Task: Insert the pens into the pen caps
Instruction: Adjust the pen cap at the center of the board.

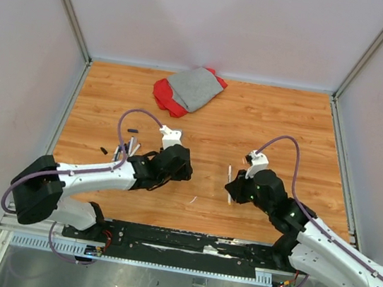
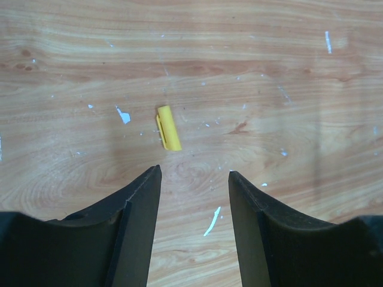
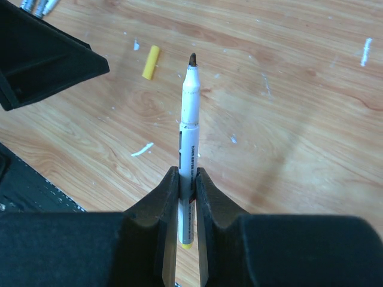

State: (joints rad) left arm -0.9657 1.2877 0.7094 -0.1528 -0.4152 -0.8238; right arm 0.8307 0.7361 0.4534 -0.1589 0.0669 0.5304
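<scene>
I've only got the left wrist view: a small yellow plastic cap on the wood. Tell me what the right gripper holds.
Observer: The right gripper is shut on a white-barrelled marker pen, its dark tip bare.
Operator: Place the cap relative to that pen.
Observer: In the right wrist view the small yellow plastic cap lies on the wooden table beyond the tip, to its left, not touching.
Operator: Report the other pens.
Observer: From above, more pale pens lie beside the left arm.
</scene>
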